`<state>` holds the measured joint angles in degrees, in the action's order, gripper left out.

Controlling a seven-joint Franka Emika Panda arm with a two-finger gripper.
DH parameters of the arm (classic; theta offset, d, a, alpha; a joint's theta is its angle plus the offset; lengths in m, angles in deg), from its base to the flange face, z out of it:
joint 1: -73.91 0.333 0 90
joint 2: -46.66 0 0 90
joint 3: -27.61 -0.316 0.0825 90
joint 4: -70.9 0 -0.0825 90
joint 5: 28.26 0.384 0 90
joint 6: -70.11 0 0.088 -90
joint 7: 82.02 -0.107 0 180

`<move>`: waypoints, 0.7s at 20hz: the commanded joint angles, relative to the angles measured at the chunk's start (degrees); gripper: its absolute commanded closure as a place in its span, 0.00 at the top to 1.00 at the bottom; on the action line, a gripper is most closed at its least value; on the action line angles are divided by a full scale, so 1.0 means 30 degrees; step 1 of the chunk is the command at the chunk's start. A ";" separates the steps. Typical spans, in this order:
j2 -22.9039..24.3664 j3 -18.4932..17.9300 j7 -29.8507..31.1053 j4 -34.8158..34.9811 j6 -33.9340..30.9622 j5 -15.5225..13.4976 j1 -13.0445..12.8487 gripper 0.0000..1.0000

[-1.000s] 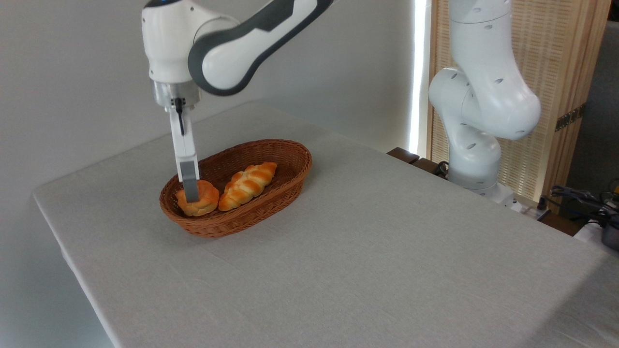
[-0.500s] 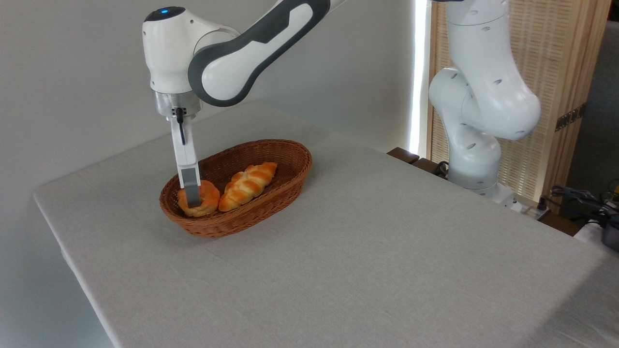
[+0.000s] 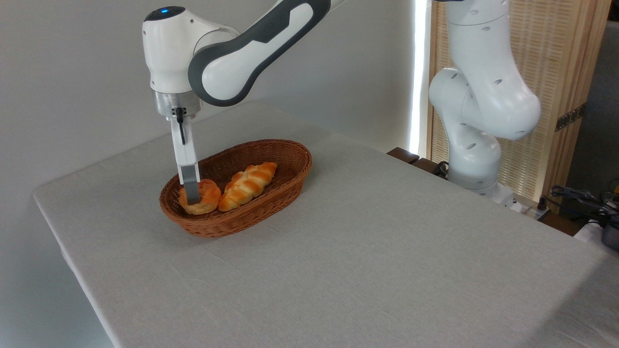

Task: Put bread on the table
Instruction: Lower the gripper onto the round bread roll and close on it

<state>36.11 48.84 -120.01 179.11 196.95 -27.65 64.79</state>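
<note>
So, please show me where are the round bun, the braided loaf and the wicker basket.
round bun (image 3: 207, 199): fixed camera view, on its orange top, right of the finger.
braided loaf (image 3: 247, 185): fixed camera view, on its middle.
wicker basket (image 3: 297, 170): fixed camera view, on its right wall.
</note>
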 commanded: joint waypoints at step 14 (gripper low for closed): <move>0.1525 -0.1014 -0.0050 -0.1145 -0.3604 -0.0230 0.0110 0.14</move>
<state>39.46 46.68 -119.93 178.03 191.44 -27.71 65.37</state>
